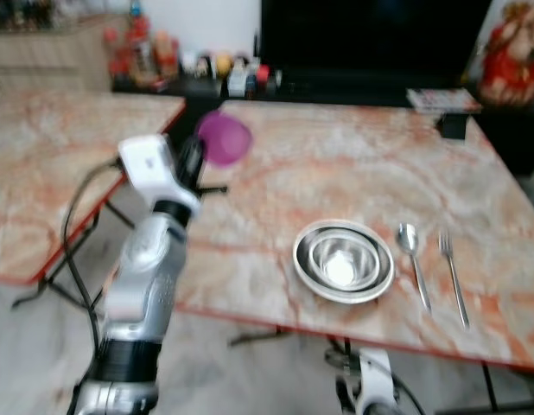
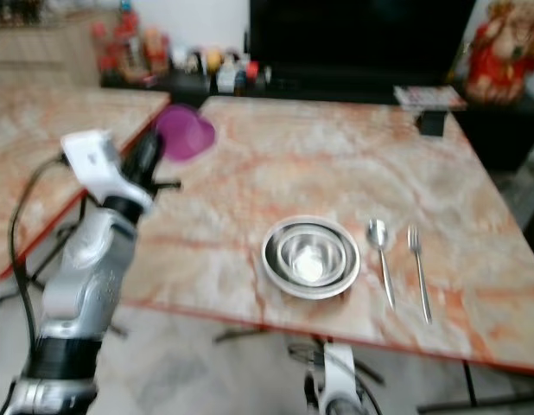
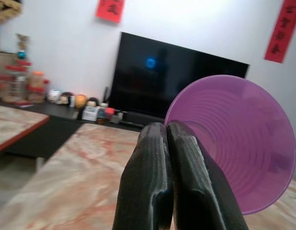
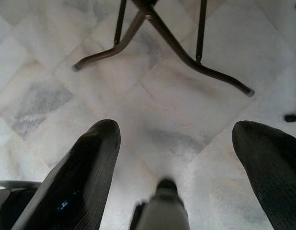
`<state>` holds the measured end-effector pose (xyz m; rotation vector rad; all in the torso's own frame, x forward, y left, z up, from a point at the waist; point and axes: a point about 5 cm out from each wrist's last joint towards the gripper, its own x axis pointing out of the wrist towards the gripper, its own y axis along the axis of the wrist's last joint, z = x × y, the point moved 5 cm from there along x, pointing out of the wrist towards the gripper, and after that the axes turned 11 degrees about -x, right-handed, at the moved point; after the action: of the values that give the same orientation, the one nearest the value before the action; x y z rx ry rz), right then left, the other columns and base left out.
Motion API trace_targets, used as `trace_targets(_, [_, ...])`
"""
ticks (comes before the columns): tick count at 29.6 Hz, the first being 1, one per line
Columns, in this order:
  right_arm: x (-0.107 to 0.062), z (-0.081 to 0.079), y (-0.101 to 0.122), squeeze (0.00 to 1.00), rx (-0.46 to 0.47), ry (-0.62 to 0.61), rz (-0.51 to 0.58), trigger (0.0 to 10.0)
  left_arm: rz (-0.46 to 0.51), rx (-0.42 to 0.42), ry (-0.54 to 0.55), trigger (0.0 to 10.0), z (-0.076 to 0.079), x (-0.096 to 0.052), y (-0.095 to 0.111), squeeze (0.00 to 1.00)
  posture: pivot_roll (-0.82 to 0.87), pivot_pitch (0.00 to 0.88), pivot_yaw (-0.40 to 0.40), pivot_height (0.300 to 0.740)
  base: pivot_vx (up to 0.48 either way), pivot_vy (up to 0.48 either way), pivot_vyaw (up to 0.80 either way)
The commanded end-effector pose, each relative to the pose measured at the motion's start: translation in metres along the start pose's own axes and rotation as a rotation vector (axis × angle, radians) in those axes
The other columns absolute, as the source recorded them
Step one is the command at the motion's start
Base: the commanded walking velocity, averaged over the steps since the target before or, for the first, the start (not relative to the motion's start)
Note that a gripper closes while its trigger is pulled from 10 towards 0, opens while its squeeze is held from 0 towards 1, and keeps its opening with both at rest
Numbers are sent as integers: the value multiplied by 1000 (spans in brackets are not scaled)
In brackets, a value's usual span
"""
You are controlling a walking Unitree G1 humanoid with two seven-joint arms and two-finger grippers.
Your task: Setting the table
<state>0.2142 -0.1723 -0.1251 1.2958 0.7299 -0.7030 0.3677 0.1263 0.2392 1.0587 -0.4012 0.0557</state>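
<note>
My left gripper (image 1: pixel 196 160) is raised over the near-left edge of the marble table (image 1: pixel 336 156), shut on the rim of a purple plastic cup (image 1: pixel 224 137). The left wrist view has the two black fingers (image 3: pixel 162 182) pinched together on the cup (image 3: pixel 239 148), which lies tilted on its side. A steel bowl nested in a steel plate (image 1: pixel 343 260) sits near the table's front edge, with a spoon (image 1: pixel 412 259) and a fork (image 1: pixel 453 275) laid to its right. My right gripper (image 4: pixel 174 158) hangs low, open, pointing at the tiled floor.
A second marble table (image 1: pixel 51 164) stands to the left with a gap between the two. A black TV (image 1: pixel 371 39) and a cluttered low shelf (image 1: pixel 189 65) stand behind. A small dark object (image 1: pixel 454 125) rests at the table's far right. Table legs (image 4: pixel 172 40) cross the floor.
</note>
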Motion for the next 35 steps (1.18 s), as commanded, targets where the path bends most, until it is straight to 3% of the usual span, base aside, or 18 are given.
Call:
trace_targets(1, [-1, 9, -5, 0, 6, -34, -12, 10000, -12, 16, -41, 10000, 11, 0, -1, 0, 46, 0, 31, 740, 330, 0, 0])
trace_targets(8, [-1, 6, -8, 0, 11, -32, -17, 10000, -155, 17, -41, 10000, 2, -9, -22, 0, 52, 0, 44, 740, 141, 0, 0])
trace_targets(11, [-2, 3, -10, 0, 13, -29, -21, 10000, -269, 1, 4, 10000, -9, -15, -41, 0, 55, 0, 51, 740, 0, 0, 0])
trace_targets(16, [-2, 0, -12, 0, 11, -28, -24, 10000, -388, -38, -80, 10000, 4, -21, -60, 0, 60, 0, 62, 740, 0, 0, 0])
trace_targets(18, [-3, -2, -14, 0, 15, -27, -28, 10000, -502, -52, -144, 10000, 16, -24, -80, 0, 60, 0, 67, 740, 0, 0, 0])
trace_targets(21, [-4, -6, -17, 0, 21, -26, -32, 10000, -558, -55, -144, 10000, 22, -17, -94, 0, 54, 0, 83, 740, 0, 0, 0])
trace_targets(24, [-4, -7, -19, 0, 29, -26, -37, 10000, -595, 8, -129, 10000, 21, -9, -102, 0, 45, 0, 91, 740, 0, 0, 0])
trace_targets(30, [-5, -8, -23, 0, 39, -30, -44, 10000, -677, 82, -118, 10000, 26, 5, -109, 0, 40, 0, 105, 740, 0, 0, 0])
trace_targets(35, [-6, -9, -26, 0, 44, -31, -48, 10000, -720, 117, -52, 10000, 21, 17, -116, 0, 34, 0, 117, 740, 0, 0, 0])
